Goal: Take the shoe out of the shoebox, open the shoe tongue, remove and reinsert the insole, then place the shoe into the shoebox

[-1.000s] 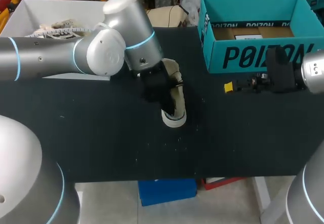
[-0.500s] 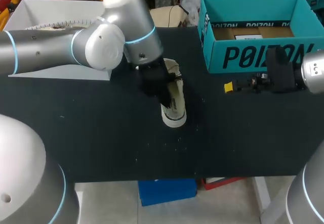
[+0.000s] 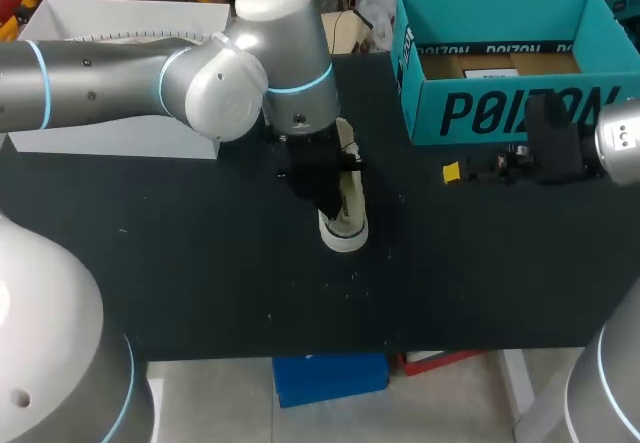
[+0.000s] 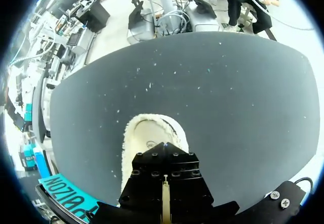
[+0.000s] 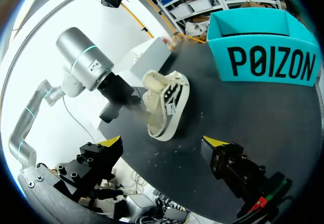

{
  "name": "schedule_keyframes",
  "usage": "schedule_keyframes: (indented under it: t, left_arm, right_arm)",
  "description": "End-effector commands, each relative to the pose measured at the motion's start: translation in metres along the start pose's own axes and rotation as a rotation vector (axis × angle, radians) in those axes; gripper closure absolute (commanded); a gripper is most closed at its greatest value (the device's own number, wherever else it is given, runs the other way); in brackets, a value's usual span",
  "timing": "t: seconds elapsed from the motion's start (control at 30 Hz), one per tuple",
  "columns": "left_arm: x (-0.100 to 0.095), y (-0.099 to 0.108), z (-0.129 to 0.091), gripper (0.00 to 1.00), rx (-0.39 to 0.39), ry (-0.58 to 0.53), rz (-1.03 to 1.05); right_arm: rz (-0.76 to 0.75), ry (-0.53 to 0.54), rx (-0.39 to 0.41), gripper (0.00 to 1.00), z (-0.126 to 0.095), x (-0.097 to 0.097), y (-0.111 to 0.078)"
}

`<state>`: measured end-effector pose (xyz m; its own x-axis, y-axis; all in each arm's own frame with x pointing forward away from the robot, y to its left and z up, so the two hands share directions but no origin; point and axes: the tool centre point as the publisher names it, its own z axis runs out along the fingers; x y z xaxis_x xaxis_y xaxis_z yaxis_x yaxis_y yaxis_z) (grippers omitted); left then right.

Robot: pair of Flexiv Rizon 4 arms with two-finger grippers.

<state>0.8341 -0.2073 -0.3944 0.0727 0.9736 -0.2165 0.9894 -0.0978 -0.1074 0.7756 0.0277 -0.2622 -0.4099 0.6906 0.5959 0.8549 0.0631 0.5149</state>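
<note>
Shoe lies just beneath left tool — one end poking out.

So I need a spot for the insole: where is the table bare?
Bare: the table between shoe and near edge, and left of the shoe. Crowded: the shoe under the left arm; right pincer by the teal box.

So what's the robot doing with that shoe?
The pale shoe is out of its box and sits in the middle of the black table. The left gripper is down right at the shoe, but I can't tell if it is gripping it. The right gripper hangs open with nothing in it, in front of the teal shoebox.
</note>
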Motion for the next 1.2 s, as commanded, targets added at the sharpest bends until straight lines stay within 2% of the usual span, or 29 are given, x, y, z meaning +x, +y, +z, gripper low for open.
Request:
schedule_keyframes:
  t: [0.03,0.2,0.33,0.43,0.57,0.67,0.73,0.77,0.97,1.07,1.2]
  left_arm:
    - [-0.009,0.006,0.022,1.0,0.001,0.035,-0.001]
    - [-0.007,0.007,0.04,1.0,0.02,0.051,-0.009]
    - [-0.007,0.006,0.032,1.0,0.02,0.026,-0.013]
    - [-0.007,0.004,0.013,1.0,0.02,-0.03,-0.019]
    - [-0.003,0.001,-0.025,1.0,0.014,-0.145,-0.036]
    - [0.001,0.002,-0.054,1.0,0.035,-0.282,-0.062]
    - [0.007,0.008,-0.074,1.0,0.013,-0.357,-0.091]
    - [0.011,0.011,-0.083,1.0,0.019,-0.412,-0.11]
    - [0.039,0.045,-0.132,1.0,-0.111,-0.584,-0.218]
    - [0.049,0.065,-0.145,1.0,-0.168,-0.606,-0.275]
    - [0.055,0.088,-0.151,1.0,-0.218,-0.591,-0.314]
  right_arm:
    - [0.001,-0.001,0.001,0.0,0.001,0.001,0.0]
    - [0.001,-0.001,0.001,0.0,0.001,0.001,0.0]
    - [0.001,-0.001,0.001,0.0,0.001,0.001,0.0]
    - [0.001,-0.001,0.001,0.0,0.001,0.001,0.0]
    - [0.001,-0.001,0.001,0.0,0.001,0.001,0.0]
    - [0.001,-0.001,0.001,0.0,0.001,0.001,0.0]
    - [0.001,-0.001,0.001,0.0,0.001,0.001,0.0]
    - [0.001,-0.001,0.001,0.0,0.001,0.001,0.0]
    - [0.001,-0.001,0.001,0.0,0.001,0.001,0.0]
    - [0.001,-0.001,0.001,0.0,0.001,0.001,0.0]
    - [0.001,-0.001,0.001,0.0,0.001,0.001,0.0]
